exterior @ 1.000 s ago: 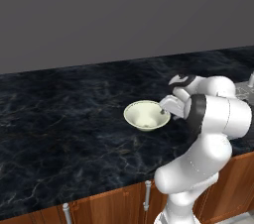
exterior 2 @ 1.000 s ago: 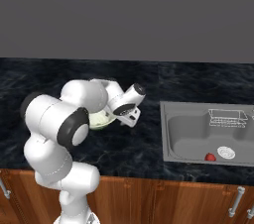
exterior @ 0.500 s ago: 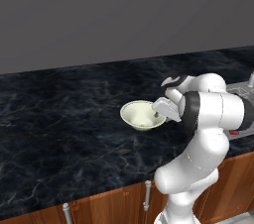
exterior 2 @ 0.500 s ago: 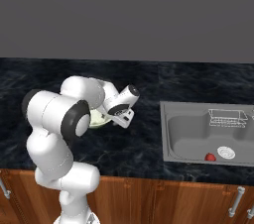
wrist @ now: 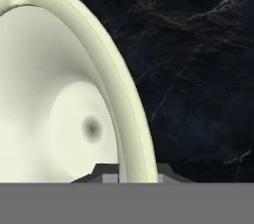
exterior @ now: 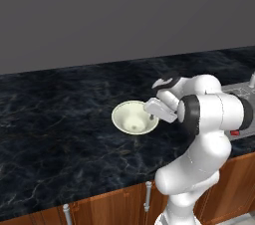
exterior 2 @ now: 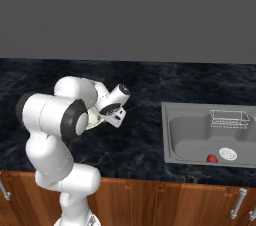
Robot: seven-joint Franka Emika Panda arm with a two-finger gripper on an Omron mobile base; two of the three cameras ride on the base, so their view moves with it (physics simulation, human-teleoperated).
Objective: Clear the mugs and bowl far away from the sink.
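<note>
cream-white shallow bowl [exterior: 133, 118], thin rim pinched by gripper [wrist: 131, 169]

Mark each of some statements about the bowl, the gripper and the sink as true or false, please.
1. The bowl sits on the dark counter. True.
2. The gripper has one finger on each side of the bowl's rim. True.
3. The bowl lies in the sink. False: it is on the counter, apart from the sink.
4. The sink holds nothing. False: a wire basket and a small red thing are in it.
5. The bowl is upside down. False: its opening faces up.
</note>
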